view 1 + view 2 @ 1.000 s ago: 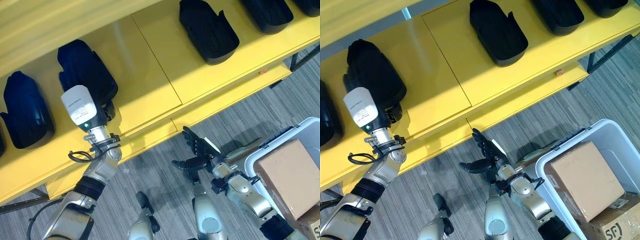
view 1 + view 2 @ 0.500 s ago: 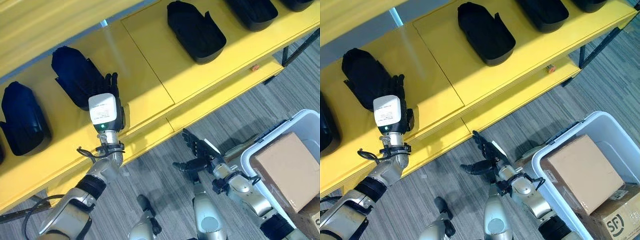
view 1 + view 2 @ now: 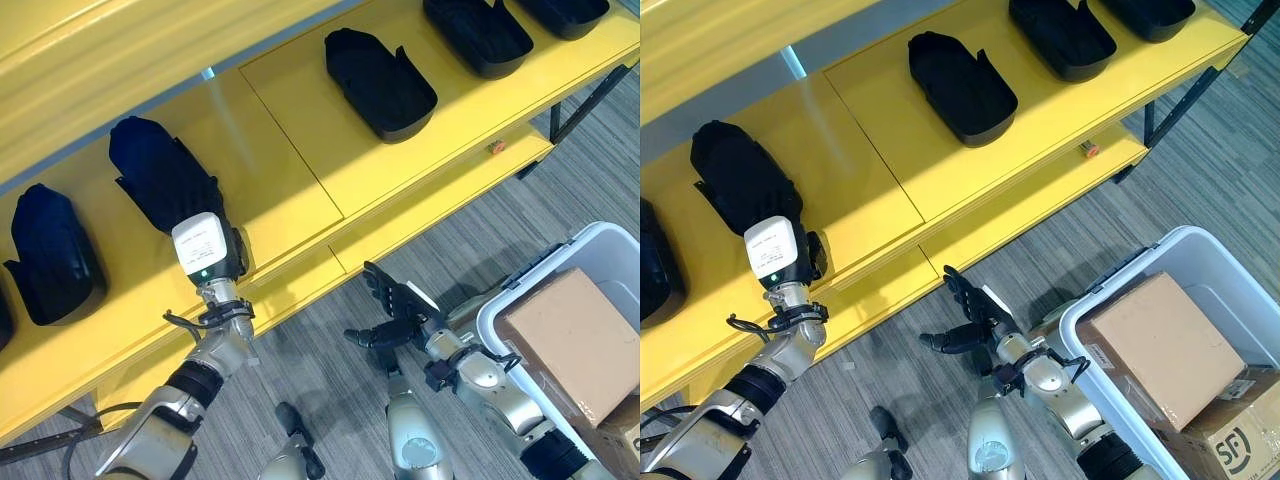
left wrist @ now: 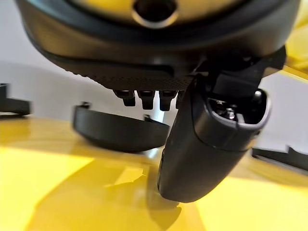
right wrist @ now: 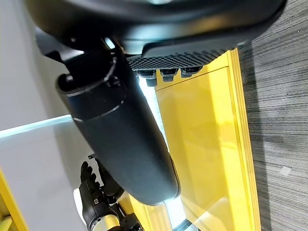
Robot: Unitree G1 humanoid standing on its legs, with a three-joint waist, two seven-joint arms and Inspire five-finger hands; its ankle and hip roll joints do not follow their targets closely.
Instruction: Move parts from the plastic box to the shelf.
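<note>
— Left hand (image 3: 228, 262) sits at the near end of the black part (image 3: 160, 180) on the yellow shelf (image 3: 300, 170), just this side of it; a second ago it was pushed up against that part, with the fingers over it.

— So it has let go?

— That's my reading. Half a second back the fingers stood spread beside the part; now the hand is a little nearer the shelf's front edge. In the left wrist view the fingers run out straight, the thumb (image 4: 202, 149) hangs free over the yellow surface, and nothing is between them — the part rests on the shelf beyond the fingertips.

— And the other hand?

— Right hand (image 3: 398, 310) hovers high over the grey floor, fingers splayed, holding nothing, much as it did a second ago.

— What does that mean for the job?

— One more part looks placed, in line with the other black parts (image 3: 380, 85) along the shelf. The white plastic box (image 3: 1120, 300) stands to the right with a cardboard carton (image 3: 1160, 345) in it — probably the next stop.
</note>
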